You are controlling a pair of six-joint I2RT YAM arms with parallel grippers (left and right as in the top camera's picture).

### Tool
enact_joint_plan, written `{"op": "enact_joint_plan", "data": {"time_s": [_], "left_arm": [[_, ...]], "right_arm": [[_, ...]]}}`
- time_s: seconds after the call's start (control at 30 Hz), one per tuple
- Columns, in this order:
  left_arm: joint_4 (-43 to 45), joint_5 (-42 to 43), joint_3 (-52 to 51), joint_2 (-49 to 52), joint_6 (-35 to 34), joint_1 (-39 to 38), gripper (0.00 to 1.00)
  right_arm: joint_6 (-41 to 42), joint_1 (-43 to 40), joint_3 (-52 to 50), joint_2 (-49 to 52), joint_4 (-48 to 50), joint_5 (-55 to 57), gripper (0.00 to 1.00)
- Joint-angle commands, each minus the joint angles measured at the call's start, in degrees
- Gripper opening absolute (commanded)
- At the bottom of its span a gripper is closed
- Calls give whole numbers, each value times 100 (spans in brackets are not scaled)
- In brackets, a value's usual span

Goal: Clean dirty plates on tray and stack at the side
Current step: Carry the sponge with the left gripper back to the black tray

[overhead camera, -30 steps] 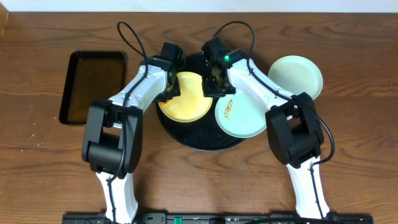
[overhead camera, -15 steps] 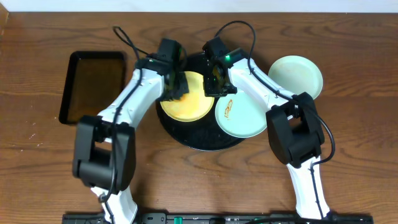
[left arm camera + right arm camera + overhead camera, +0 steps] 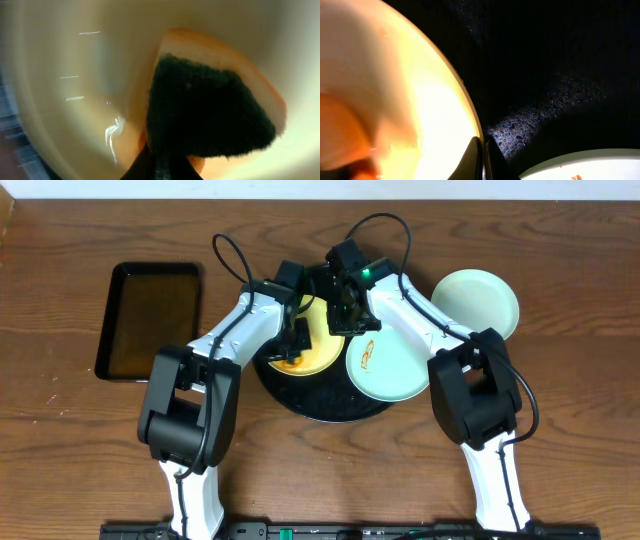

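Observation:
The yellow plate (image 3: 322, 348) lies on the left half of the round black tray (image 3: 310, 395). My left gripper (image 3: 298, 340) is shut on an orange sponge (image 3: 210, 110), whose dark scouring face is turned up, with the orange side on the yellow plate (image 3: 75, 100). My right gripper (image 3: 345, 315) is shut on the yellow plate's far right rim (image 3: 470, 112), with its fingers (image 3: 476, 160) pinched thin over the edge. A pale mint plate (image 3: 390, 365) with an orange-brown smear sits on the tray's right half. Another pale mint plate (image 3: 478, 300) rests on the table right of the tray.
A rectangular black tray (image 3: 150, 320) lies on the wooden table at the left. Both arms cross over the near half of the table and meet above the round tray. Cables loop behind both wrists.
My left gripper has swept the sponge from the yellow plate's far left edge toward its middle and nearer side. The right gripper and the plates have stayed put.

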Motion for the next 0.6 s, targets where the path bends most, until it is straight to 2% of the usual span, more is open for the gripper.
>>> {"op": "enact_joint_plan", "data": {"time_s": [0.0, 0.13, 0.37, 0.47, 0.57], "left_arm": [[-267, -2028, -107, 170, -31, 70, 7], [-267, -2811, 11, 61, -28, 70, 8], [-164, -2933, 420, -782, -33, 74, 8], [-125, -2485, 420, -1541, -31, 234, 7], [-131, -979, 420, -2212, 50, 848, 7]], "right_arm": [[76, -98, 44, 83, -28, 229, 1], [-35, -98, 44, 83, -17, 232, 1], [-162, -85, 44, 83, 42, 376, 1], [-529, -83, 50, 79, 210, 374, 1], [-579, -98, 293, -109, 140, 376, 1]]}}
